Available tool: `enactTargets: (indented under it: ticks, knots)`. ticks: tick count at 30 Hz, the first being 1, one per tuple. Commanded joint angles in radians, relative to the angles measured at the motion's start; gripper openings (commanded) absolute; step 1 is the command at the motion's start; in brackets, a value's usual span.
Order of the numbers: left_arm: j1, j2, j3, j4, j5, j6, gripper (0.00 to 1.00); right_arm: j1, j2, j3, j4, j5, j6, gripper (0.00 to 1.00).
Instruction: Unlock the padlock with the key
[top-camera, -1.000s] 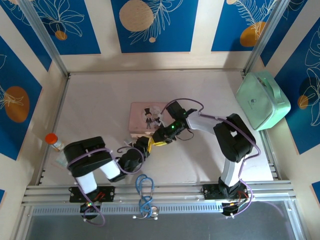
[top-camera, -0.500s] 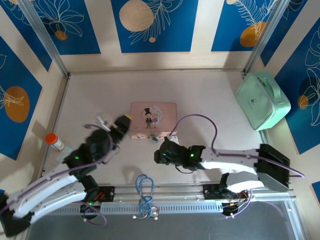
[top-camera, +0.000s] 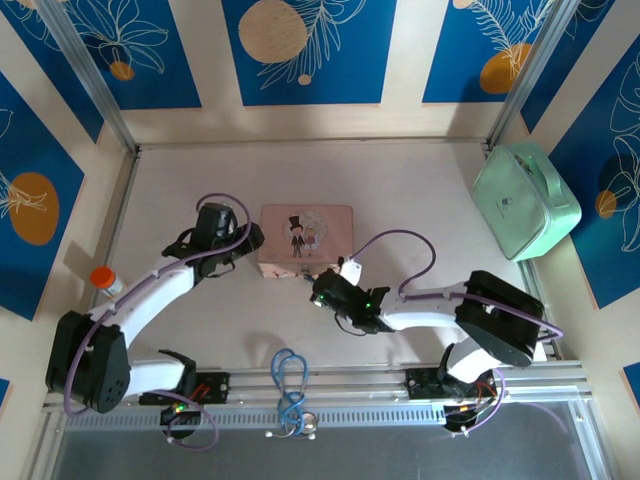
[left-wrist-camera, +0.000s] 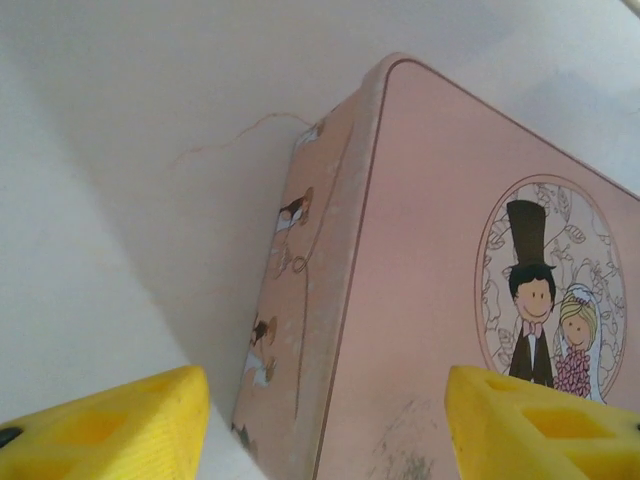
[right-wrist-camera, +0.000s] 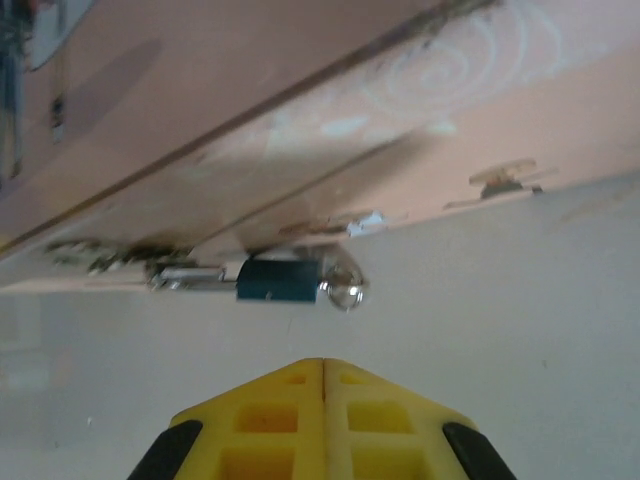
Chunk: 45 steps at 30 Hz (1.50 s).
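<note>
Step in hand: I judge that I am lining up on the padlock (right-wrist-camera: 280, 280); it is not yet opened.
Padlock place: it hangs from the clasp on the side of the pink tin (left-wrist-camera: 420, 250) that faces the table's near edge; the tin sits around the middle of the table.
Right gripper (right-wrist-camera: 322, 385): my yellow fingers are pressed together and point at the padlock, near it but apart. Whether a key is pinched between them, I cannot tell.
Left gripper (left-wrist-camera: 320, 415): my fingers stand wide apart at the left end of the tin, holding nothing.
Next move: I think it calls for a very fine aim at the keyhole, while my left gripper steadies the tin.
Padlock make: a short dark bluish body, with shiny thin metal at both ends.
Tin make: flat, with rounded corners and a smooth painted lid showing a cartoon bride and groom; the surface looks slippery.
Table make: pale, matt, even.
</note>
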Motion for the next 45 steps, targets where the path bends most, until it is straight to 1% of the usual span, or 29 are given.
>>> enactTargets:
  ticks: [1, 2, 3, 4, 5, 6, 8, 10, 13, 17, 19, 22, 24, 38, 45]
  knots:
    - [0.020, 0.062, 0.012, 0.120, 0.093, 0.049, 0.65, -0.022, 0.044, -0.048, 0.255, -0.086, -0.135, 0.17]
    - [0.021, 0.078, 0.008, 0.138, 0.107, 0.044, 0.65, -0.022, 0.049, -0.043, 0.243, -0.084, -0.147, 0.27]
    - [0.021, 0.091, 0.000, 0.154, 0.115, 0.040, 0.65, -0.014, 0.048, -0.024, 0.182, -0.059, -0.135, 0.41]
    - [0.021, 0.099, -0.006, 0.168, 0.122, 0.038, 0.65, 0.001, 0.044, -0.006, 0.124, -0.022, -0.131, 0.53]
    - [0.021, 0.103, -0.013, 0.176, 0.125, 0.036, 0.65, 0.025, 0.038, 0.024, 0.045, 0.032, -0.121, 0.62]
    - [0.021, 0.107, -0.019, 0.185, 0.127, 0.036, 0.65, 0.049, 0.033, 0.052, -0.030, 0.088, -0.105, 0.68]
    - [0.020, 0.111, -0.028, 0.194, 0.128, 0.036, 0.65, 0.072, 0.041, 0.108, -0.151, 0.152, -0.083, 0.71]
    - [0.021, 0.112, -0.038, 0.204, 0.127, 0.036, 0.65, 0.086, 0.064, 0.152, -0.236, 0.196, -0.059, 0.71]
    - [0.021, 0.128, -0.050, 0.221, 0.128, 0.034, 0.64, 0.093, 0.094, 0.162, -0.223, 0.227, -0.039, 0.69]
    - [0.021, 0.163, -0.065, 0.265, 0.156, 0.011, 0.62, 0.098, 0.150, 0.224, -0.302, 0.292, 0.022, 0.68]
    - [0.021, 0.174, -0.072, 0.279, 0.164, 0.002, 0.62, 0.092, 0.176, 0.241, -0.281, 0.280, -0.004, 0.64]
    - [0.021, 0.184, -0.073, 0.292, 0.173, -0.003, 0.61, 0.080, 0.196, 0.237, -0.214, 0.261, -0.046, 0.62]
    - [0.021, 0.186, -0.074, 0.294, 0.175, -0.003, 0.61, 0.072, 0.202, 0.236, -0.201, 0.259, -0.061, 0.60]
    - [0.021, 0.211, -0.113, 0.359, 0.213, -0.029, 0.58, 0.059, 0.250, 0.292, -0.128, 0.236, -0.214, 0.59]
    - [0.019, 0.207, -0.129, 0.377, 0.227, -0.042, 0.57, 0.053, 0.271, 0.319, -0.124, 0.231, -0.267, 0.51]
